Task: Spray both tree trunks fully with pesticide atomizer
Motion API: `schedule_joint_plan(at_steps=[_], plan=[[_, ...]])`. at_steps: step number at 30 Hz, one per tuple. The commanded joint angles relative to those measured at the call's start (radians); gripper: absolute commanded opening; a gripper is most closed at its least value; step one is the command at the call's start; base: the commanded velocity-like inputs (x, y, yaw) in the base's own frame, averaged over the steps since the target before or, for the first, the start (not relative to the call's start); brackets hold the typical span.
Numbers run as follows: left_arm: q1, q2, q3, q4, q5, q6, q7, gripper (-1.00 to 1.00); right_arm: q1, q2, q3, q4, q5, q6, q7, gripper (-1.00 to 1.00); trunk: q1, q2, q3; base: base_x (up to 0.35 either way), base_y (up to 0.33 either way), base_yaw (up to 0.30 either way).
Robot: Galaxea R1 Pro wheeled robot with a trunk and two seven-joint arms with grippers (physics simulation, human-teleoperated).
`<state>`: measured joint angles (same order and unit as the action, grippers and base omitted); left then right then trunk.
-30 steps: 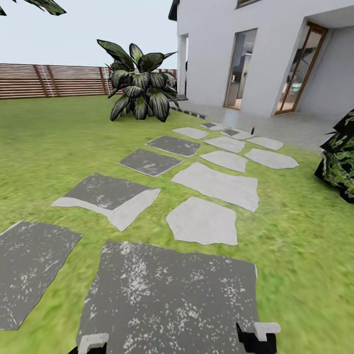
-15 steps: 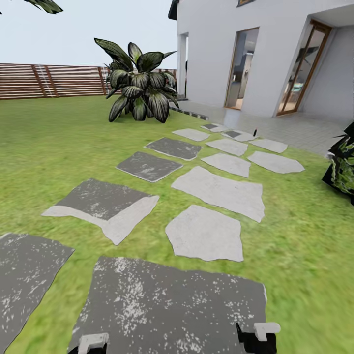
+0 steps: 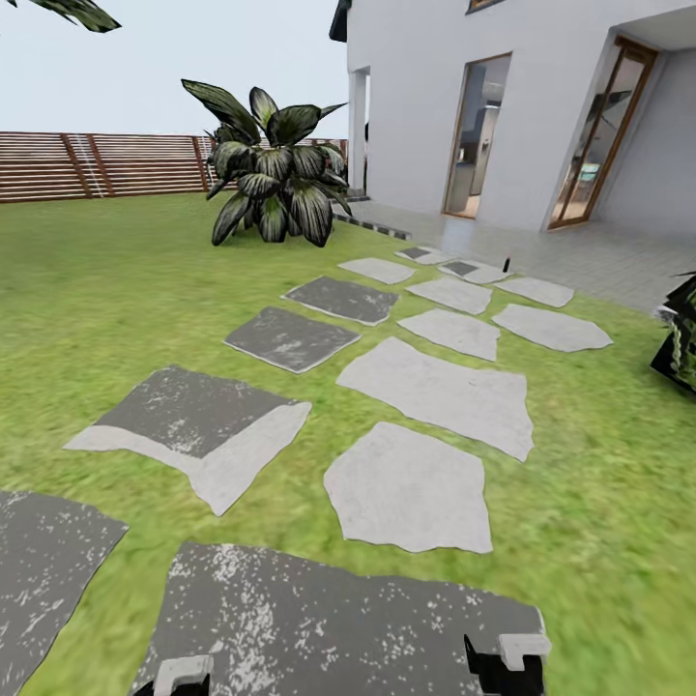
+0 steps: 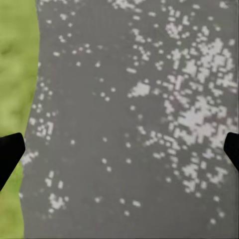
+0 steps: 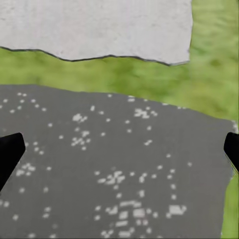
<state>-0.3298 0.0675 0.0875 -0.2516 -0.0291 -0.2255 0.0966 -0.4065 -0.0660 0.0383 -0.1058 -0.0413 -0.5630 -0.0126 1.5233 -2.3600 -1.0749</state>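
A tiny dark upright object with a red top (image 3: 505,263) stands on the far pale stepping stones near the patio; it is too small to tell whether it is the pesticide atomizer. The trees and their trunks are out of view. My left gripper (image 4: 119,149) hangs open over a speckled dark grey stone (image 4: 129,114), its black fingertips (image 4: 10,152) wide apart with nothing between them. My right gripper (image 5: 119,149) is open too, above the same kind of stone (image 5: 114,174) beside a strip of grass. Both arm ends show at the head view's lower edge, left (image 3: 184,674) and right (image 3: 507,659).
A path of dark and pale stepping stones (image 3: 435,391) runs across the lawn (image 3: 106,290) to the white house (image 3: 435,106) and its tiled patio (image 3: 580,253). A broad-leaved plant (image 3: 275,184) stands beside the path, a dark bush (image 3: 681,338) at right, a slat fence (image 3: 97,164) behind.
The whole head view has shifted: the camera has moved forward along the path, so stones, plant and house sit nearer and lower. Both grippers stay open.
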Motion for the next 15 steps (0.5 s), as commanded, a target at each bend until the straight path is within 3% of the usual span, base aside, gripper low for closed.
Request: schedule_joint_plan(at_steps=[1, 15], plan=[[0.000, 0.000, 0.000, 0.000, 0.000, 0.000, 0.000, 1.00, 0.000, 0.000, 0.000, 0.000, 0.000, 0.000, 0.000, 1.00, 0.000, 0.000, 0.000, 0.340, 0.000, 0.000], [0.000, 0.000, 0.000, 0.000, 0.000, 0.000, 0.000, 1.00, 0.000, 0.000, 0.000, 0.000, 0.000, -0.001, -0.002, 1.00, 0.000, 0.000, 0.000, 0.340, 0.000, -0.013]])
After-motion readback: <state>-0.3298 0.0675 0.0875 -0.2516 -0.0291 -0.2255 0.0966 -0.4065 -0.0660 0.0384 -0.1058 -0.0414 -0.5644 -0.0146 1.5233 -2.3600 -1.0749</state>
